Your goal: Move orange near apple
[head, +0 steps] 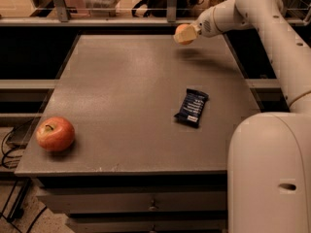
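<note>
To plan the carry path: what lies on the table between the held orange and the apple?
In the camera view, only bare table lies between the orange, held by the gripper above the far edge, and the apple.
</note>
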Robot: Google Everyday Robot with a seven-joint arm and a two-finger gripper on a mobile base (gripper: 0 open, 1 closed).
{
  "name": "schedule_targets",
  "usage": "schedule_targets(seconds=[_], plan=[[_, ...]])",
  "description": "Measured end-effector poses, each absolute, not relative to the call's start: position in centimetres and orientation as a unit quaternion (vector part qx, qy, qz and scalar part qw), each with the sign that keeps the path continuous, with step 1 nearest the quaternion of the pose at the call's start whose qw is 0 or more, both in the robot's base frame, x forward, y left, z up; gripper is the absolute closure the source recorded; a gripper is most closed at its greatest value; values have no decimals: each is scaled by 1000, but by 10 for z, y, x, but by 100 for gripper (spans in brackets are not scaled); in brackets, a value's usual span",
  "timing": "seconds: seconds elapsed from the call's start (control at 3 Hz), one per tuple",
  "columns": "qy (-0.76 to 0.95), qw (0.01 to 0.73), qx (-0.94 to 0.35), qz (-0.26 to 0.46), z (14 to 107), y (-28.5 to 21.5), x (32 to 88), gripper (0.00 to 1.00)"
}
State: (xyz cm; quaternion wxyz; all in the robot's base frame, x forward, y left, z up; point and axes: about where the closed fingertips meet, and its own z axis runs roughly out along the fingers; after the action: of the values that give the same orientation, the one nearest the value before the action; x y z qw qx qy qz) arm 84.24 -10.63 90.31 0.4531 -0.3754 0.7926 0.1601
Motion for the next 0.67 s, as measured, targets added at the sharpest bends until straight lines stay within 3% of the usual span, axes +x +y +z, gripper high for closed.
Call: schedule_targets(seconds=[0.33, 0.67], plan=[[766, 444, -436, 159, 937, -82, 812, 100], [751, 435, -472, 152, 971, -70, 777, 100]])
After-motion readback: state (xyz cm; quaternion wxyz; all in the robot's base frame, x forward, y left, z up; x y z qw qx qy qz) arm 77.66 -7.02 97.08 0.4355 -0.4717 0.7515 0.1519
